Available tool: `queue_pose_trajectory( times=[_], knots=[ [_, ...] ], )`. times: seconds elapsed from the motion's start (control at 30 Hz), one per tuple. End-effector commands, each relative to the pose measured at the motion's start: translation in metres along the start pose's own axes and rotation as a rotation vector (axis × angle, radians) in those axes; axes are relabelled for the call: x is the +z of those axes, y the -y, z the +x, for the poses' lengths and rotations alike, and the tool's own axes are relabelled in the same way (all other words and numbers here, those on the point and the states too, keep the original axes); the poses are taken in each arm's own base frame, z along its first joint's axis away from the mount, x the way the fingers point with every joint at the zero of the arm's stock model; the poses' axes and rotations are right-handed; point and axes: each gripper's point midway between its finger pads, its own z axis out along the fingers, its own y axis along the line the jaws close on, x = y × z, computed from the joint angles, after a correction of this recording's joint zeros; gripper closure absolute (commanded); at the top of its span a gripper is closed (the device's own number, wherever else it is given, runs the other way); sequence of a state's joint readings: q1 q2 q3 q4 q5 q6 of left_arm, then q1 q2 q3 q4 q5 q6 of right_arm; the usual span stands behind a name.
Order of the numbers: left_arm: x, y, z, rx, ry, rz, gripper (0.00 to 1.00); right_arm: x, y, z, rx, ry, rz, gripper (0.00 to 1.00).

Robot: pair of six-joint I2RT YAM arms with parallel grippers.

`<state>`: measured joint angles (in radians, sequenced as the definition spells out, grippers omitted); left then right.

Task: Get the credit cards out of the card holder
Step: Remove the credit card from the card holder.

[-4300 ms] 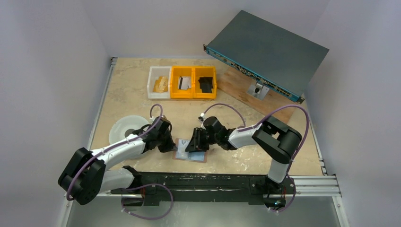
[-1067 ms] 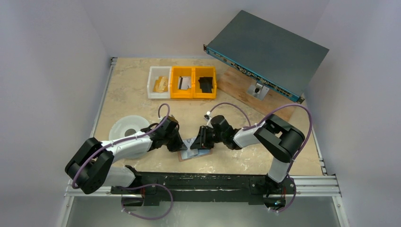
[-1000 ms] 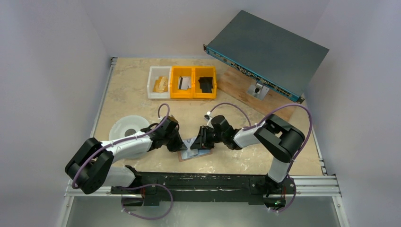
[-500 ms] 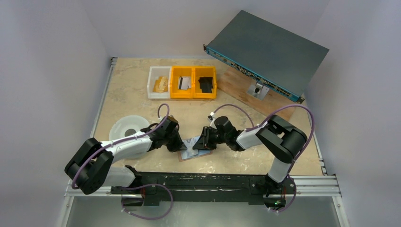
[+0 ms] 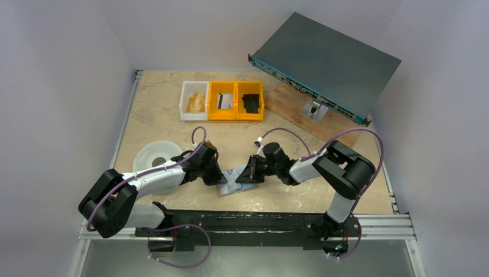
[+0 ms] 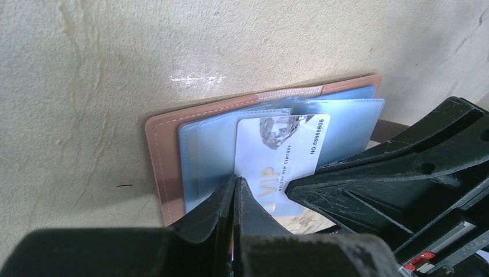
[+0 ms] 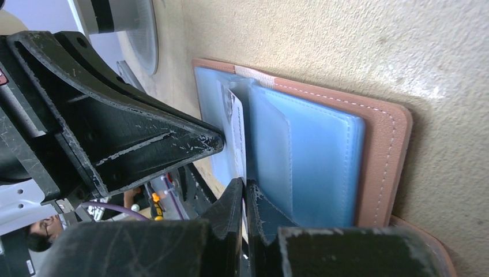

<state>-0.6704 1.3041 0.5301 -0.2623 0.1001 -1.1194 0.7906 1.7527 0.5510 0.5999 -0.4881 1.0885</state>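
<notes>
The wallet (image 5: 237, 190) lies open on the bench (image 5: 167, 115), close to its near edge, tan outside down and pale blue inner faces up. A pale card (image 6: 282, 147) printed "VIP" sticks partway out of a blue pocket beside the fold.

The left tool (image 6: 235, 183) is pinched closed, and the card's edge runs into the seam between its fingers. The right tool (image 7: 244, 186) is closed the same way on the card's opposite side. Their tips sit just beside each other over the wallet.

The bench top is mottled beige, like stone. Pale walls close it in on the left, far and right sides, and a metal rail (image 5: 380, 222) runs along the near edge.

A white plate (image 5: 151, 157) lies near the left arm (image 5: 150, 180). One white bin (image 5: 194, 101) and two yellow bins (image 5: 236, 101) stand in a row toward the far edge, well apart from the wallet. A flat grey metal box (image 5: 328, 55) is propped tilted over a wooden board (image 5: 288, 101) at the far right.

Both arms reach low, their forearms nearly level and converging on the wallet from either side. The right arm (image 5: 340, 167) is folded sharply at the elbow.
</notes>
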Motion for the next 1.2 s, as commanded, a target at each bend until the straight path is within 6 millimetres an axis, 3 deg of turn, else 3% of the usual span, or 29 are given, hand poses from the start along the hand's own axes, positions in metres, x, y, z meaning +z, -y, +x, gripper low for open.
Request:
queue_pose_trajectory(
  times=[0.0,0.37,0.67,0.9,1.17],
  knots=[
    [0.001,-0.060,0.013,0.004,-0.015,-0.225,1.00,-0.006,0.002,-0.005,-0.012,0.027,0.019,1.00],
    [0.001,-0.066,0.014,0.000,-0.015,-0.231,1.00,-0.021,0.011,-0.016,-0.031,0.074,0.082,1.00],
    [0.002,-0.050,0.012,0.015,-0.021,-0.170,1.00,-0.030,0.003,-0.021,-0.047,0.088,0.077,1.00],
    [-0.017,-0.005,-0.005,0.065,0.009,-0.052,0.99,-0.037,-0.017,-0.027,-0.067,0.101,0.040,1.00],
    [-0.056,0.043,-0.023,0.138,0.060,0.086,0.76,-0.040,-0.043,-0.037,-0.096,0.108,-0.006,1.00]
  ],
)
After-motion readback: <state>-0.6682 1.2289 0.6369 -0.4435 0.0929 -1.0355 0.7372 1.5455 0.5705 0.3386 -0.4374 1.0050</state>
